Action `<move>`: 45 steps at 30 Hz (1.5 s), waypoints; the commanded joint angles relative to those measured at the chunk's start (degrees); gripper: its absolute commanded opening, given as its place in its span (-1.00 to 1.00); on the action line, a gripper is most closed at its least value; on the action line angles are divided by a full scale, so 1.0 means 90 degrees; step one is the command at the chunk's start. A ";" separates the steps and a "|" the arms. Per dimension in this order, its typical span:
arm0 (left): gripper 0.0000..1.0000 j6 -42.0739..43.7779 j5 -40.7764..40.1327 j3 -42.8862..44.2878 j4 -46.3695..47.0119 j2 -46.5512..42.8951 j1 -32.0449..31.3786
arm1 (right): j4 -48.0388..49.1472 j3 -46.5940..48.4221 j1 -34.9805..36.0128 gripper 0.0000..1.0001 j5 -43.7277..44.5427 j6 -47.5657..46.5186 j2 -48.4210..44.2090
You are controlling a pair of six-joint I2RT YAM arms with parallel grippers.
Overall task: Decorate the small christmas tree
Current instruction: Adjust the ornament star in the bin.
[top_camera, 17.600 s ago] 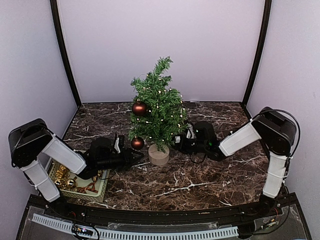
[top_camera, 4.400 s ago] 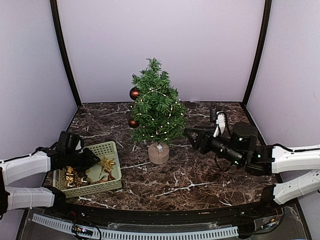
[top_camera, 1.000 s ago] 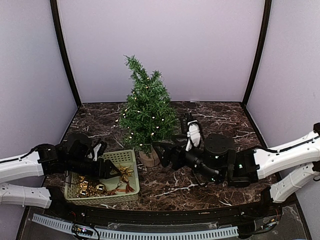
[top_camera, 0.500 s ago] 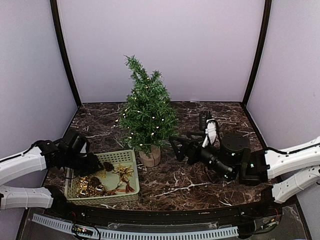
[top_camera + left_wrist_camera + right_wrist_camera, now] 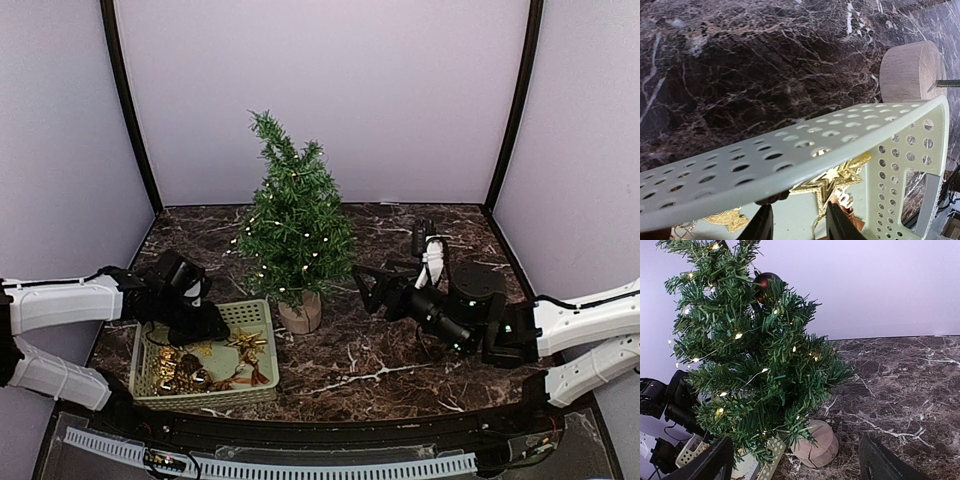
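The small christmas tree stands upright on its round wooden base, strung with lit fairy lights; a dark red ball hangs high among its branches. My left gripper reaches down into the pale green basket. In the left wrist view its jaws stand partly apart over the basket floor, and a gold star lies just ahead with one tip close to the right finger. My right gripper hovers open to the right of the base, holding nothing.
The basket also holds gold bells and a red-brown bow. Its perforated rim crosses the left wrist view. The basket's corner sits close to the tree base. Purple walls close in the marble table.
My left gripper has shifted within the basket toward the gold star and its jaws have narrowed. The right gripper has drawn back to the right, away from the tree base.
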 commanded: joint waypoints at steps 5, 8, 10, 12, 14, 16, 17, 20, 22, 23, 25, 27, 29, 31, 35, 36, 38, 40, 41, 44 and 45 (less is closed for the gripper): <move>-0.22 -0.0352 0.0978 -0.0172 0.1059 0.0129 -0.0023 | 0.0170 0.0099 -0.0091 0.75 -0.0110 -0.0094 0.0020; -0.22 -0.0496 0.1101 -0.0183 0.1205 0.0103 -0.0169 | -0.0109 0.0393 -0.0096 0.70 -0.0218 -0.0169 0.0343; -0.19 -0.0452 0.0945 -0.0092 0.1003 0.0101 -0.0421 | -0.0117 0.0476 -0.0087 0.68 -0.0287 -0.0159 0.0500; -0.17 -0.0397 0.0772 -0.0032 0.0789 0.0056 -0.0596 | -0.0008 0.0472 -0.0081 0.68 -0.0345 -0.0126 0.0589; -0.14 -0.0432 0.0694 -0.0080 0.0807 0.0005 -0.0656 | 0.0072 0.0476 -0.0089 0.68 -0.0368 -0.0107 0.0660; -0.10 -0.0467 0.0665 -0.0181 0.1027 0.0013 -0.0670 | 0.0089 0.0513 -0.0085 0.68 -0.0364 -0.0116 0.0707; -0.07 -0.0460 0.0655 -0.0221 0.1113 0.0088 -0.0667 | 0.0090 0.0535 -0.0090 0.67 -0.0368 -0.0132 0.0722; -0.04 -0.0135 0.0510 -0.0079 0.1258 0.0375 -0.0707 | 0.0086 0.0542 -0.0088 0.67 -0.0362 -0.0138 0.0703; -0.04 0.0224 0.0377 0.0165 0.1275 0.0636 -0.0771 | 0.0058 0.0508 -0.0091 0.67 -0.0336 -0.0124 0.0668; -0.05 0.0369 0.0358 0.0298 0.1320 0.0788 -0.0796 | 0.0040 0.0489 -0.0084 0.67 -0.0310 -0.0111 0.0644; -0.09 0.0762 0.0373 0.0427 0.1472 0.0998 -0.0853 | 0.0036 0.0440 -0.0095 0.67 -0.0266 -0.0083 0.0600; -0.15 0.1075 0.0422 0.0488 0.1594 0.1156 -0.0878 | 0.0036 0.0381 -0.0089 0.67 -0.0222 -0.0038 0.0537; -0.19 0.1266 0.0558 0.0481 0.1839 0.1257 -0.0892 | 0.0052 0.0306 -0.0092 0.67 -0.0169 0.0015 0.0478; -0.19 0.1344 0.0670 0.0431 0.2140 0.1308 -0.0926 | 0.0063 0.0255 -0.0087 0.67 -0.0145 0.0050 0.0443; -0.21 0.1437 0.0739 0.0236 0.2686 0.1499 -0.0947 | 0.0058 0.0222 -0.0088 0.66 -0.0135 0.0095 0.0416; -0.23 0.1434 0.0783 0.0174 0.2743 0.1592 -0.0947 | 0.0056 0.0226 -0.0089 0.66 -0.0130 0.0098 0.0424; -0.24 0.1398 0.0826 0.0047 0.2897 0.1684 -0.0954 | 0.0037 0.0234 -0.0083 0.66 -0.0135 0.0089 0.0418; -0.25 0.1371 0.0793 -0.0079 0.2964 0.1704 -0.0971 | 0.0030 0.0238 -0.0091 0.66 -0.0127 0.0089 0.0415; -0.26 0.1374 0.0762 -0.0151 0.2922 0.1685 -0.0968 | 0.0031 0.0228 -0.0085 0.66 -0.0125 0.0087 0.0408; -0.26 0.1390 0.0627 -0.0314 0.2818 0.1555 -0.0971 | 0.0063 0.0203 -0.0093 0.66 -0.0112 0.0119 0.0388; -0.26 0.1391 0.0596 -0.0378 0.2722 0.1479 -0.0974 | 0.0083 0.0193 -0.0089 0.66 -0.0121 0.0124 0.0386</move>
